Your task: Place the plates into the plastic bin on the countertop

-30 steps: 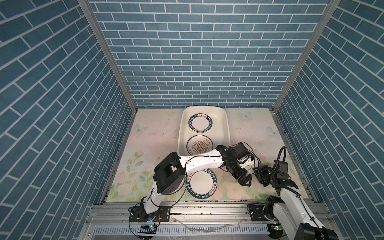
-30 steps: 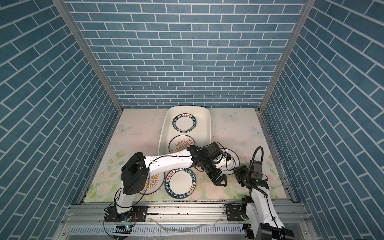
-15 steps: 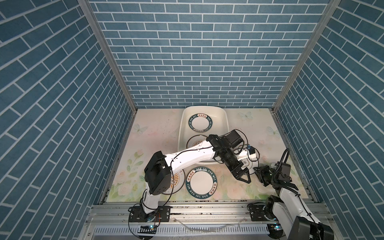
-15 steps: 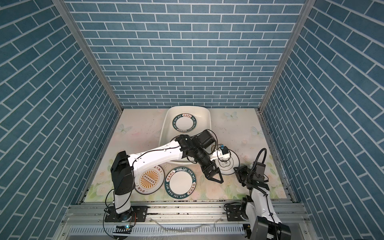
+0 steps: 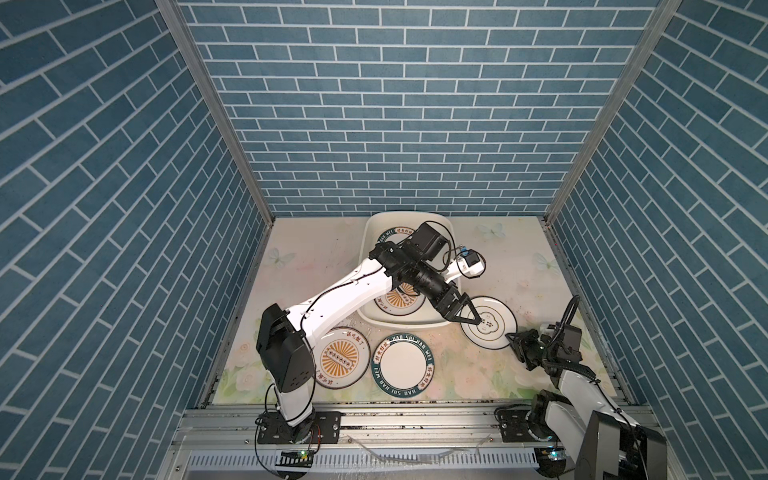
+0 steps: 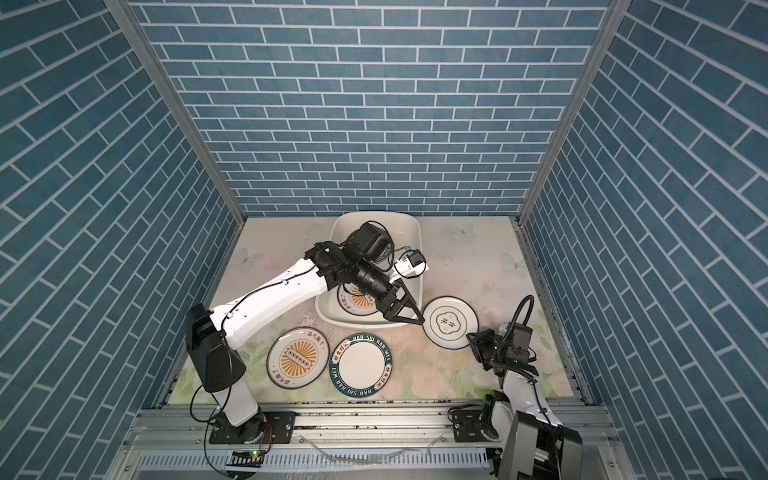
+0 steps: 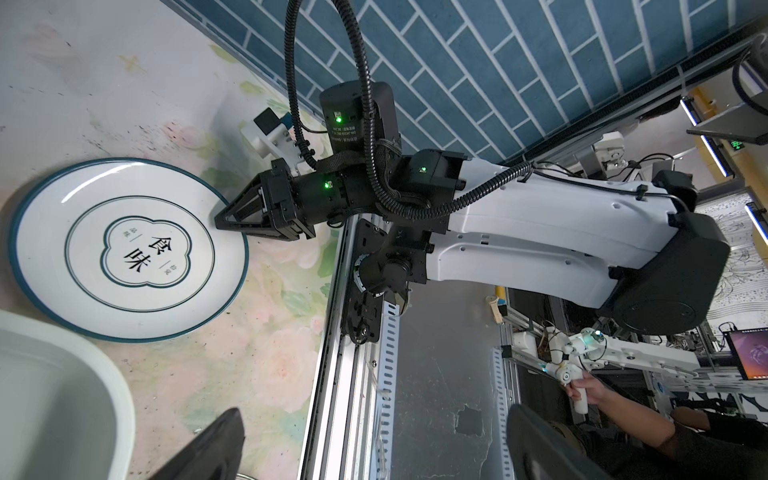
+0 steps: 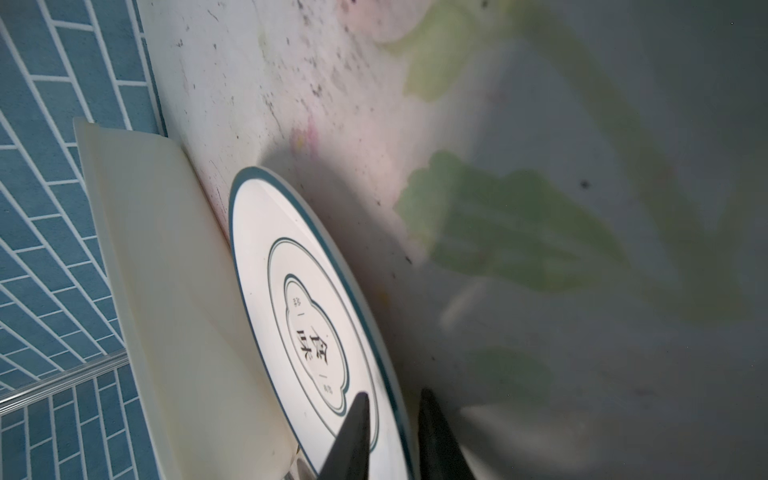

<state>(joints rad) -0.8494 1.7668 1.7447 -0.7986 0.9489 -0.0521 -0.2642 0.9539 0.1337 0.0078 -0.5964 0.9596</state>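
L gripper [image 5: 478, 319] wide, R gripper [image 8: 392, 400] narrow

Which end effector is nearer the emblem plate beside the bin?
Right. The right end effector straddles the rim of the emblem plate at table level. The left end effector hangs open higher up, between the plate and the bin.

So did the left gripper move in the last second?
Yes. The left gripper has swung back toward the bin, and is now open by the emblem plate at the bin's near right corner.
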